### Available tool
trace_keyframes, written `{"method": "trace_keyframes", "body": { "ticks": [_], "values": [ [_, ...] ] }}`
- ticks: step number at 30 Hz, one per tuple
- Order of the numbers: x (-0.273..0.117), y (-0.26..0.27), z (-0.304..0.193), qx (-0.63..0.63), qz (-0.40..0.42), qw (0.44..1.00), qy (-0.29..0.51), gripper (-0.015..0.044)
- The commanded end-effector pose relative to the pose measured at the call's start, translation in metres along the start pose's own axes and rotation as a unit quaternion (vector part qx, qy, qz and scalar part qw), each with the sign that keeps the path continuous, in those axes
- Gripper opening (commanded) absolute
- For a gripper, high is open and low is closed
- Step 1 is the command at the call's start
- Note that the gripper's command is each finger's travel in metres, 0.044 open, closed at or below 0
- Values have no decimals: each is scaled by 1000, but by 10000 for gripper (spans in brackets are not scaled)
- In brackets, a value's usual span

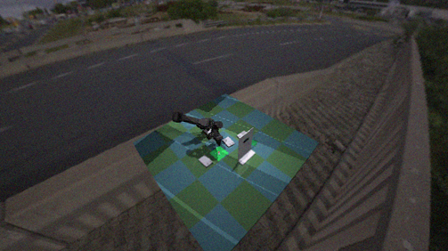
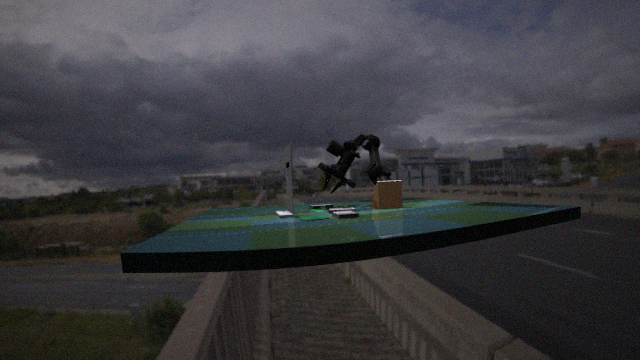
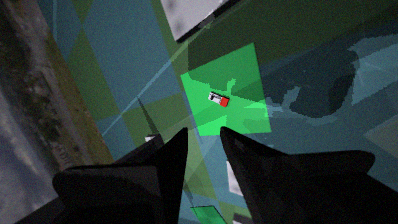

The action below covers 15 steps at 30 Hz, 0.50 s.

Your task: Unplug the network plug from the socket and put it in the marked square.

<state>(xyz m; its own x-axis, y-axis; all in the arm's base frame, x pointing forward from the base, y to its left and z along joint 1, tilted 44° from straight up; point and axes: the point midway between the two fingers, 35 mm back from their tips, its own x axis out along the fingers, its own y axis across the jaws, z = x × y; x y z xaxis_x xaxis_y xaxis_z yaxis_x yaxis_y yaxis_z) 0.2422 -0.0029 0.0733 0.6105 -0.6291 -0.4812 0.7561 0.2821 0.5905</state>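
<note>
The checkered blue-and-green worktop (image 1: 225, 186) (image 2: 200, 235) carries everything. On it stands the thin upright panel (image 1: 244, 144) (image 2: 289, 180), a dark opening in its face. The black arm (image 1: 195, 121) (image 2: 372, 150) reaches over from an orange-brown block (image 2: 387, 195). Its hand (image 1: 219, 143) (image 2: 328, 189) (image 3: 204, 131) hangs above the worktop, fingers partly spread with a gap between them and nothing pinched. Below lies the bright green square (image 1: 219, 154) (image 3: 240, 112). Smallest, the white-and-red plug (image 3: 220, 97) lies inside that square, out of the socket and apart from the fingers.
</note>
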Motion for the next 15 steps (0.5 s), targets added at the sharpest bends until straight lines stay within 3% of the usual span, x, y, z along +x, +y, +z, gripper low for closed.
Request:
{"method": "trace_keyframes", "body": {
  "ticks": [1, 15],
  "values": [
    [-4, 5, 1, 6, 3, 1000, -1, 156],
    [-17, 11, 3, 5, 5, 1000, -3, 156]
  ]
}}
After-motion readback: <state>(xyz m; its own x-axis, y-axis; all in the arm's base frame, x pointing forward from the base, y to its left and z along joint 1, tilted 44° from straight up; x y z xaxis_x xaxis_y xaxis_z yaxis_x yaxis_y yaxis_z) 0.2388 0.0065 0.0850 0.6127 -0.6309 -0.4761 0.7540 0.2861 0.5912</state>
